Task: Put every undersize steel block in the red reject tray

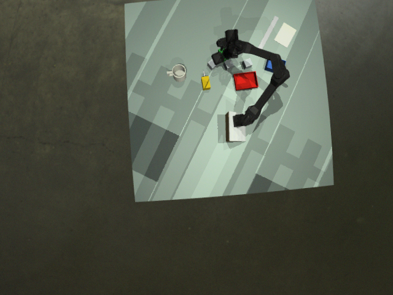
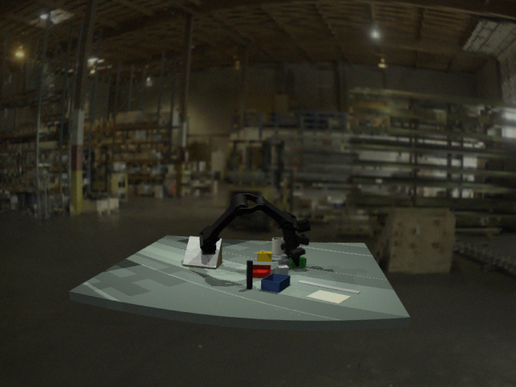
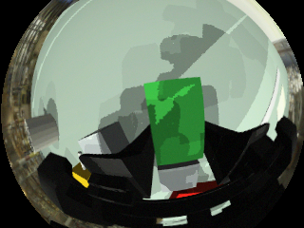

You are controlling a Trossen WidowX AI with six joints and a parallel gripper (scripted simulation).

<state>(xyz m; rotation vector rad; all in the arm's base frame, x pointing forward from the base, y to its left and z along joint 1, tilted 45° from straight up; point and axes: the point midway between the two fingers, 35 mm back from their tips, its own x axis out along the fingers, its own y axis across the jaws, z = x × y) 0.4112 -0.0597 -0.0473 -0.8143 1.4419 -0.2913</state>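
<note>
Arm (image 1: 266,94) (image 2: 225,216): bent, elbow right of centre from above
Tool (image 1: 223,54) (image 2: 297,260) (image 3: 177,142): upper middle from above, closed on green gauge

The top view looks steeply down from far above the end effector (image 1: 221,57) (image 2: 297,261) (image 3: 178,138), framing the whole bench (image 1: 202,152) (image 2: 175,291). The exterior view faces across it from farther off, low. The wrist view looks past the end effector, very near. Top and exterior share the entire arm.

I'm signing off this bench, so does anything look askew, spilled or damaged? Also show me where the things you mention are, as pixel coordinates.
Nothing stands out: the white mug (image 1: 179,73) (image 2: 276,245) (image 3: 43,132) stands upright, the red reject tray (image 1: 245,81) (image 2: 261,271) (image 3: 195,192) sits flat, and no spill or damage shows.
</note>
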